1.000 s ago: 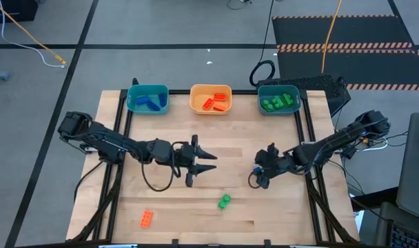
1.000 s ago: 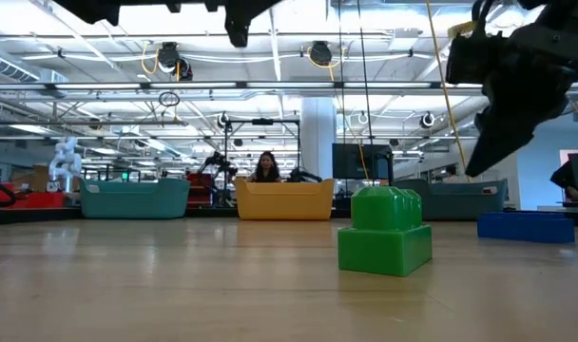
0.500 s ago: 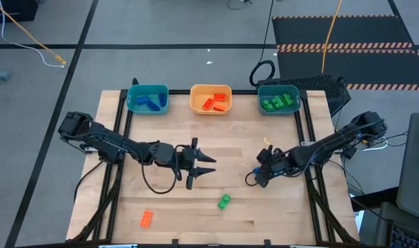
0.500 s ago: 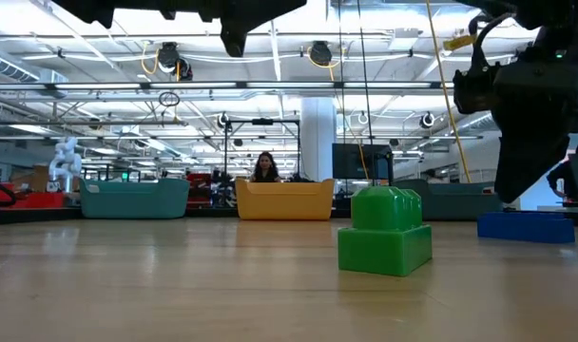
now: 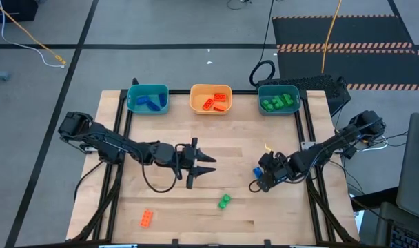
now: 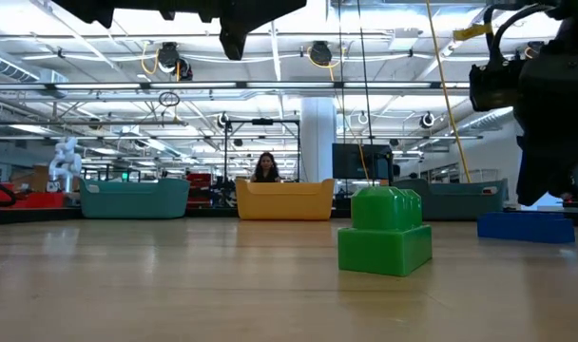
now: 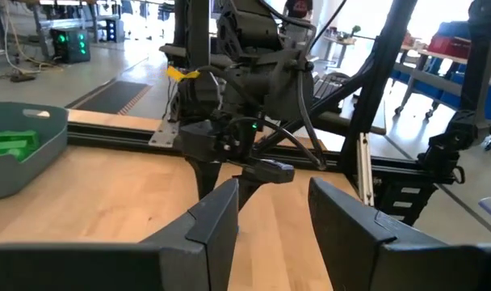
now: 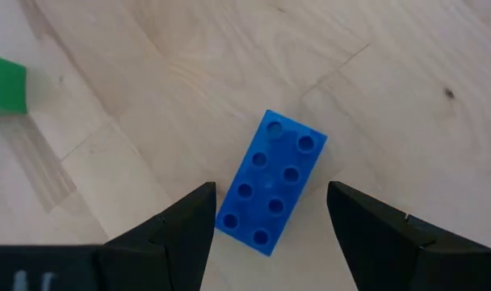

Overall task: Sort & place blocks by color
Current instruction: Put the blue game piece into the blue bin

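Note:
A blue brick [image 8: 271,182] lies flat on the table, studs up, right of centre [image 5: 257,171]. My right gripper [image 8: 270,192] hangs open just over it, pointing steeply down, one finger [image 8: 185,222] on each side of the brick's near end without touching it. In the low view this gripper [image 6: 546,142] is above the blue brick [image 6: 525,226]. My left gripper [image 5: 204,166] waits open and level at mid table. A green brick [image 5: 225,201] and an orange-red brick [image 5: 147,219] rest on the table near the front edge.
Three trays stand along the far edge: a teal tray [image 5: 148,88] with blue bricks, an orange tray [image 5: 211,88] with orange-red bricks, and a teal tray [image 5: 278,88] with green bricks. Black rails run along the left and right edges. A person sits in the room beyond.
My right gripper has sunk a little toward the near edge over the blue brick and has rolled about its own axis, staying open. The blue brick has not moved.

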{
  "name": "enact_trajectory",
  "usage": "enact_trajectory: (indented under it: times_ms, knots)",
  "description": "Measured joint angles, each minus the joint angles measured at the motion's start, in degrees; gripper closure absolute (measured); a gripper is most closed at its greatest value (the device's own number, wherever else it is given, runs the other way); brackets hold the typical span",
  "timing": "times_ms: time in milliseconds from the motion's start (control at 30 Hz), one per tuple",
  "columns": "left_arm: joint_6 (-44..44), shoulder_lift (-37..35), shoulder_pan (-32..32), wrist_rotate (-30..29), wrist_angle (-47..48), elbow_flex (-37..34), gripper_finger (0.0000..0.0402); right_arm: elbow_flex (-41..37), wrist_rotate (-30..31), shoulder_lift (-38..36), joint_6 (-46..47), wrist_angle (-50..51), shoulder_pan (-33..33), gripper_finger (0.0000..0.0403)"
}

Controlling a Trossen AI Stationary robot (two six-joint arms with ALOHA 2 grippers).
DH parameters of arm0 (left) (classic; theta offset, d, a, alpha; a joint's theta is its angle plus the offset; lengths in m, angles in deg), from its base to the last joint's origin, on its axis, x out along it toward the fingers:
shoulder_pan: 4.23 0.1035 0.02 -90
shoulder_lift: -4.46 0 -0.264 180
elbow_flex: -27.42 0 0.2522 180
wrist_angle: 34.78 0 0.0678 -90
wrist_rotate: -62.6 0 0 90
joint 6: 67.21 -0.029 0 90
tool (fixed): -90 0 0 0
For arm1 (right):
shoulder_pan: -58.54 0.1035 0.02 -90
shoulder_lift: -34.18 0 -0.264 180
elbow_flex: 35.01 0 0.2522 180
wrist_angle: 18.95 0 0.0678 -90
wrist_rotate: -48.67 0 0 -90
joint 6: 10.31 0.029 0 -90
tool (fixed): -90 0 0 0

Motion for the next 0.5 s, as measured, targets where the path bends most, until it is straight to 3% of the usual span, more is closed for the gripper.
enact_trajectory:
  times_ms: [500]
  knots:
    - [-0.6,0.0,-0.2,0.0,-0.2,0.0,0.0249,0.0,3.3,0.0,4.5,3.8,1.7,0.0210]
